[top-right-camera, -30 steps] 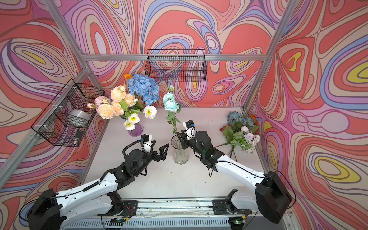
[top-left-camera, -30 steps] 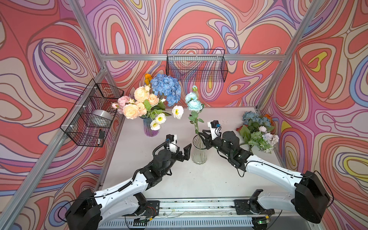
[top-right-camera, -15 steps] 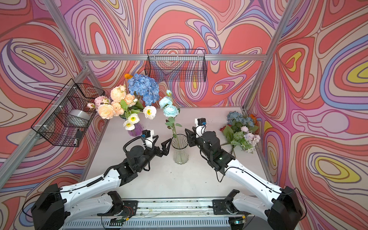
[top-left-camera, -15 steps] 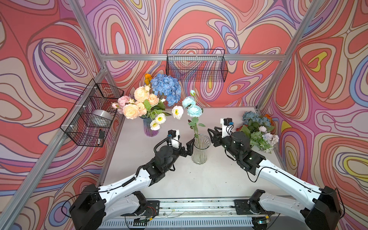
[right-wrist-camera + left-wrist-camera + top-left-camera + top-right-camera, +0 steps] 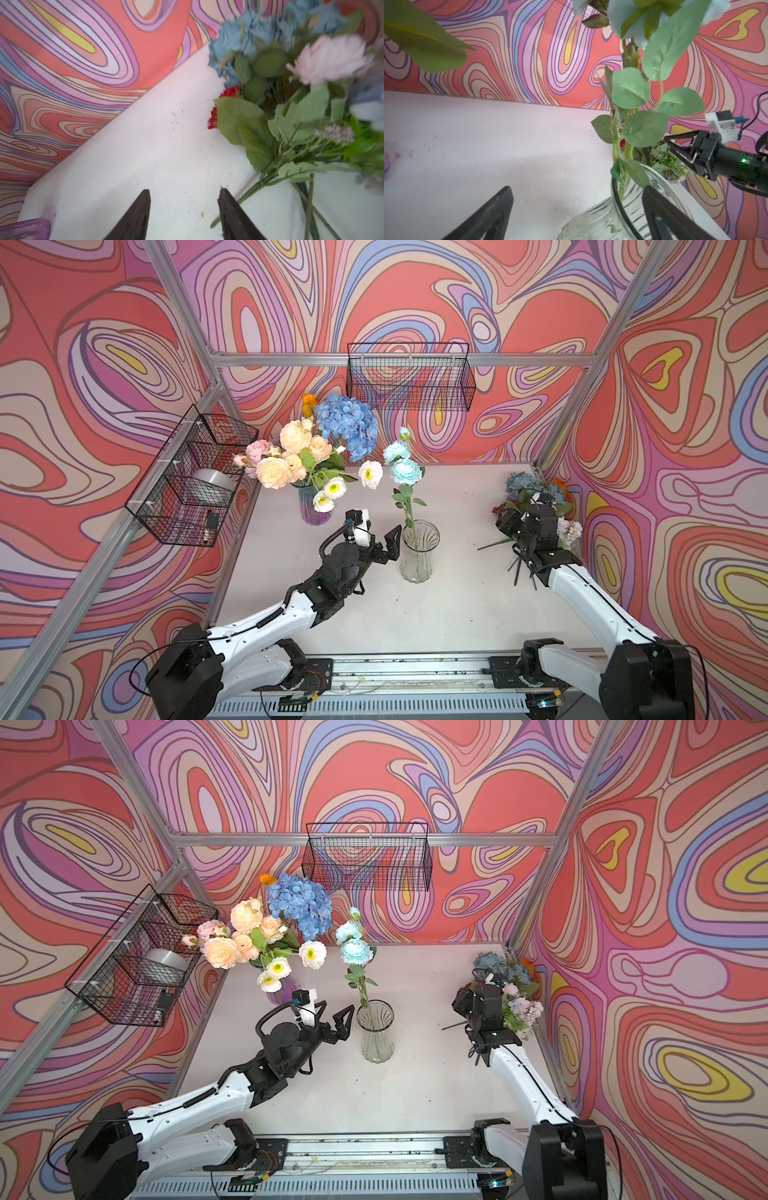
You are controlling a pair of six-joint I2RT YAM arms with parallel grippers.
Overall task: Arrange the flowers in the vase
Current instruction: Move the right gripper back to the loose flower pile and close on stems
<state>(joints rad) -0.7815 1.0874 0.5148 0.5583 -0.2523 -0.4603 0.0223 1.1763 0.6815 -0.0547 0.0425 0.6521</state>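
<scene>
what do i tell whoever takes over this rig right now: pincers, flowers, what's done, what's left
Left pincer: open and empty, beside the clear vase, with one finger close to its rim.
Right pincer: open and empty, over the table next to the flower pile at the right edge.
Done: the teal roses stand in the clear vase. The purple vase at back left holds a full bouquet.
Left: pick stems from the flower pile, probably with the right pincer, and place them in the clear vase.
</scene>
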